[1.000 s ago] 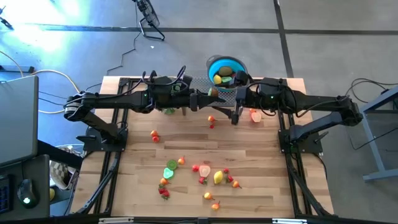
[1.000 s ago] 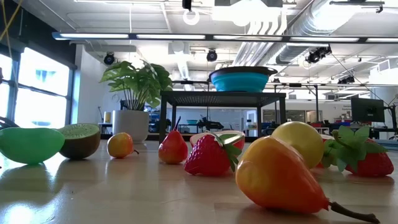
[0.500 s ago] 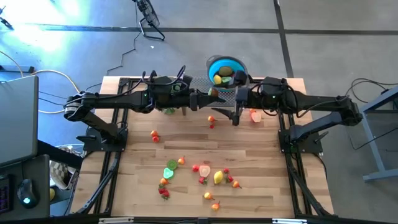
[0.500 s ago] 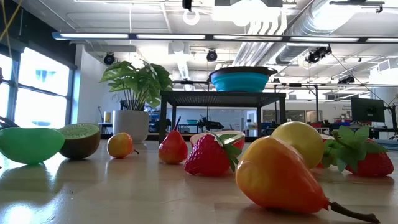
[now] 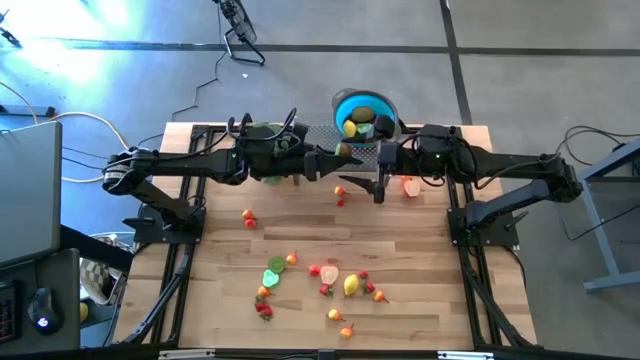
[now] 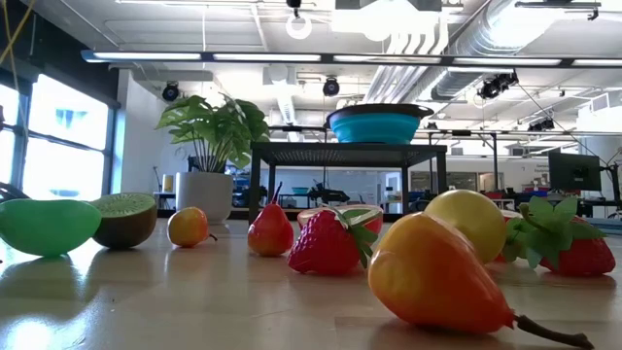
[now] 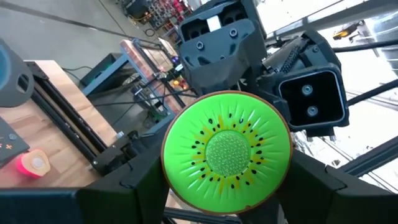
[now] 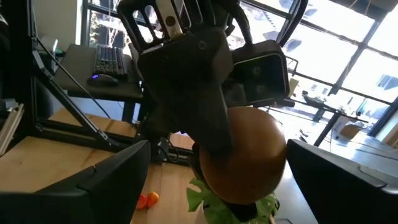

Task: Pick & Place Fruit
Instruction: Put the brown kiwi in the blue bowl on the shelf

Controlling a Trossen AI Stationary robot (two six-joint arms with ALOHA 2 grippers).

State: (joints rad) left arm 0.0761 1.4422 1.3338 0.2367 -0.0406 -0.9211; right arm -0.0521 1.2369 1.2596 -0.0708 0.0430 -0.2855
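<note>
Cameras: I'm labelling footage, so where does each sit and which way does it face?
High view: overhead, straight down on the table; both arms show, left gripper facing right gripper near the blue bowl.
Low view: tabletop height, level past toy fruit into the room; no arm shows.
Left wrist view: past its own fingers at the held kiwi half's green face.
Right wrist view: past its open fingers at the same kiwi half's brown back.
Shared: both wrist views show it.

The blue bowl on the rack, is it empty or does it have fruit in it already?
Not empty. The high view shows the blue bowl holding several fruits, yellow and green among them.
</note>
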